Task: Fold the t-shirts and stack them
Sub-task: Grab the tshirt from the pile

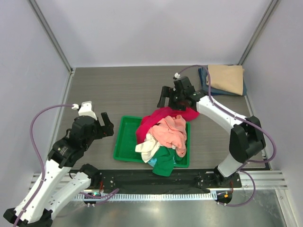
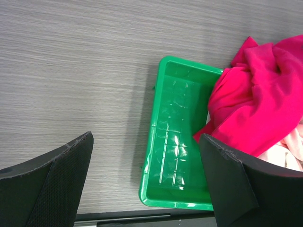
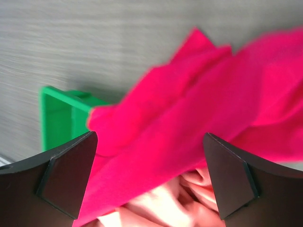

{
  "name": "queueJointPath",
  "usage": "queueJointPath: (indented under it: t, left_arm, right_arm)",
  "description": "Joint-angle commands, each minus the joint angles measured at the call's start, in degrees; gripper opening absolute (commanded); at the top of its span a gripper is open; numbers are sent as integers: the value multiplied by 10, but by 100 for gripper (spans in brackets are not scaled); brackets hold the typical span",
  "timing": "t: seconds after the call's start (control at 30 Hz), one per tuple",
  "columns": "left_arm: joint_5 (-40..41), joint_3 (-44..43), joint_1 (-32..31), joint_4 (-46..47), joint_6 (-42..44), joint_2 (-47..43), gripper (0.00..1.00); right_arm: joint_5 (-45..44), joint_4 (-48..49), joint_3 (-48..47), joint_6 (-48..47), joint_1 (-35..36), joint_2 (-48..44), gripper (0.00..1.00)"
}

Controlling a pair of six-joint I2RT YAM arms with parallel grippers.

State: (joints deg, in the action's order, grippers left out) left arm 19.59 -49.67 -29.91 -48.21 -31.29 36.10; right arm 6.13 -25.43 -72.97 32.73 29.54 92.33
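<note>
The right gripper point(image 3: 149, 141) hung over the far edge of the clothes heap with its jaws wide apart and nothing clamped between them. The crimson-red t-shirt point(image 1: 162, 118) lay directly beneath it, filling most of the right wrist view, with its far corner spilling off the green tray point(image 1: 123, 142) onto the table point(image 1: 118, 90). Whether the fingertips touched the cloth could not be told.

Just nearer than the red shirt, the salmon-pink t-shirt point(image 1: 173, 133) sat crumpled on top of the heap. The white t-shirt point(image 1: 147, 147) hung beside it towards the left. The green t-shirt point(image 1: 164, 161) drooped over the tray's near rim.

The left gripper point(image 2: 146, 137) was also spread open and held nothing. It hovered to the left of the tray, apart from every shirt. In its wrist view the bare left half of the tray lay between the fingers, with the red shirt off to the right.

In the far right corner of the table, well apart from both grippers, the tan t-shirt point(image 1: 226, 78) lay folded flat on top of the navy blue t-shirt point(image 1: 203, 75)
</note>
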Motion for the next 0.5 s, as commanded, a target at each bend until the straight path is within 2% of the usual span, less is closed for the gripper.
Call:
queueJointPath:
  t: [0.0,0.47]
  left_arm:
    - [17,0,2,17,-5,-13,93]
    - [13,1,1,19,-5,-22,93]
  right_arm:
    - [-19,-22,5,27,2,-22,100]
    - [-38,-51,63,47,35,-61,100]
